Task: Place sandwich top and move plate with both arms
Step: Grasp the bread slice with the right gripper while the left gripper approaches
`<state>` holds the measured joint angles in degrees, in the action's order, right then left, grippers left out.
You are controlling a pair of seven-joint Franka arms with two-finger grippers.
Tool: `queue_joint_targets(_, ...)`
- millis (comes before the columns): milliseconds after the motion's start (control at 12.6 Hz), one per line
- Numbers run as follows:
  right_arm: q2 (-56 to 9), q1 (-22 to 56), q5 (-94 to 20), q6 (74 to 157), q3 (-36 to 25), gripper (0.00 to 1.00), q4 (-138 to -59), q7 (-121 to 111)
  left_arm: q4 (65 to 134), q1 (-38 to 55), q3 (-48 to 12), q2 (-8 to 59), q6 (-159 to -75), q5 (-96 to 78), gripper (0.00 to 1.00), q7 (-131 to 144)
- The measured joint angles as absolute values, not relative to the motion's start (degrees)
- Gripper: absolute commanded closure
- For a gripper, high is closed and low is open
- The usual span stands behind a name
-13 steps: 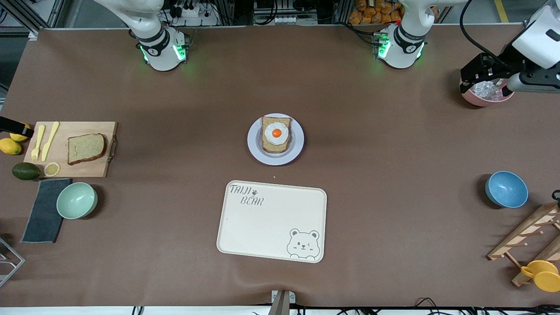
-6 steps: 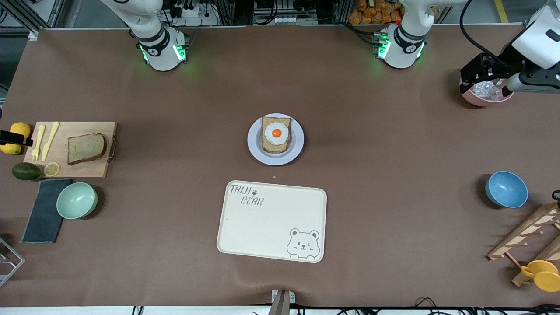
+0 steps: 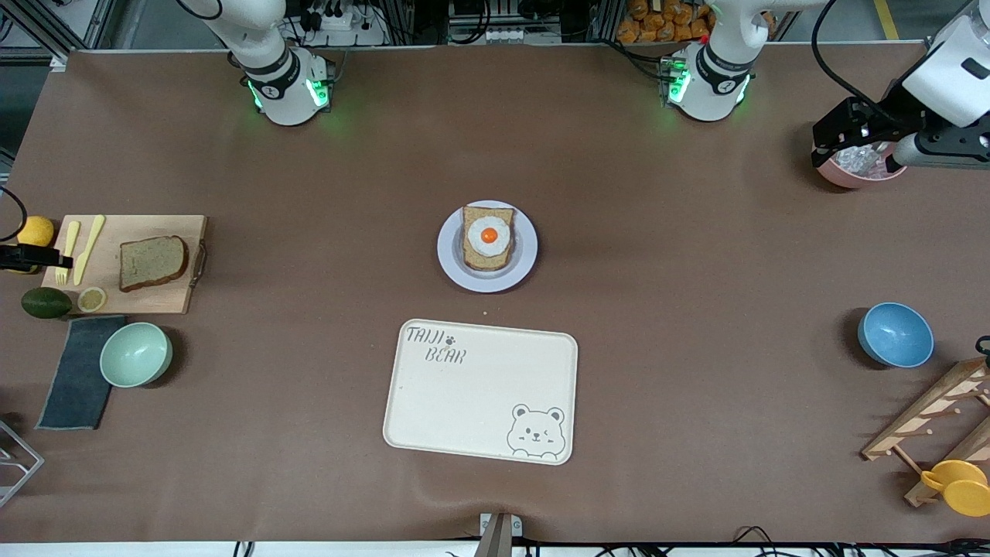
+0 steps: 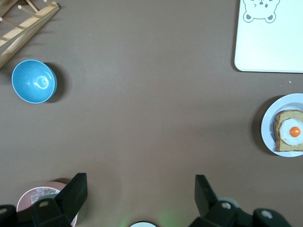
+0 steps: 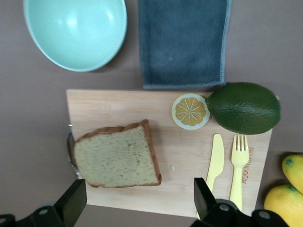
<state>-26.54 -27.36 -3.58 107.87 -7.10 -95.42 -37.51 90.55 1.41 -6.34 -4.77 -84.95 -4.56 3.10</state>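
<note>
The sandwich top (image 3: pixel 153 262), a plain brown bread slice, lies on a wooden cutting board (image 3: pixel 166 298) at the right arm's end of the table; it also shows in the right wrist view (image 5: pixel 116 156). The lavender-white plate (image 3: pixel 448 259) sits mid-table and holds a bread slice with a fried egg (image 3: pixel 489 236); the plate also shows in the left wrist view (image 4: pixel 266 127). My right gripper (image 3: pixel 46 261) is open and empty in the air over the board's outer end, with its fingers either side of the board's edge in its wrist view (image 5: pixel 139 198). My left gripper (image 3: pixel 839 135) is open and empty (image 4: pixel 139 194) over a pink bowl, waiting.
On the board lie a yellow fork (image 3: pixel 65 251), a knife (image 3: pixel 88 247) and a lemon slice (image 3: pixel 91 299). An avocado (image 3: pixel 45 302), lemons (image 3: pixel 35 230), a grey cloth (image 3: pixel 76 371) and a mint bowl (image 3: pixel 135 353) are close by. A cream bear tray (image 3: pixel 479 391), a blue bowl (image 3: pixel 895 334), a pink bowl (image 3: pixel 858 172) and a wooden rack (image 3: pixel 932 418) are also there.
My right gripper has moved from over the lemons toward the fork end of the board. My left gripper has barely shifted.
</note>
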Motion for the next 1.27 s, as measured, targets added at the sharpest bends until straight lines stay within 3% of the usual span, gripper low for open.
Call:
queue_joint_targets(159,-28.6,-27.7,-4.0,108.2,-7.1,0.13,-95.9,-39.0,95.2,-0.2,-6.2,-0.5,-88.7,-16.9,0.0,3.0)
queue_joint_targets(398,-31.6,-27.9,-5.3,109.7,-7.1,0.17,-96.1,-41.6,95.1,-0.7,-6.1,5.3,-91.0,-19.0,0.0,2.3)
queue_joint_targets(795,-34.7,-29.0,-7.9,110.8,-7.1,0.48,-96.4,-46.5,94.4,-0.7,-6.2,4.2,-91.3,-18.8,0.0,1.2)
queue_joint_targets(1273,-35.7,-29.9,-10.0,114.4,-7.1,0.69,-100.2,-51.5,95.1,-2.9,-6.2,8.6,-93.0,-23.0,0.0,-6.2)
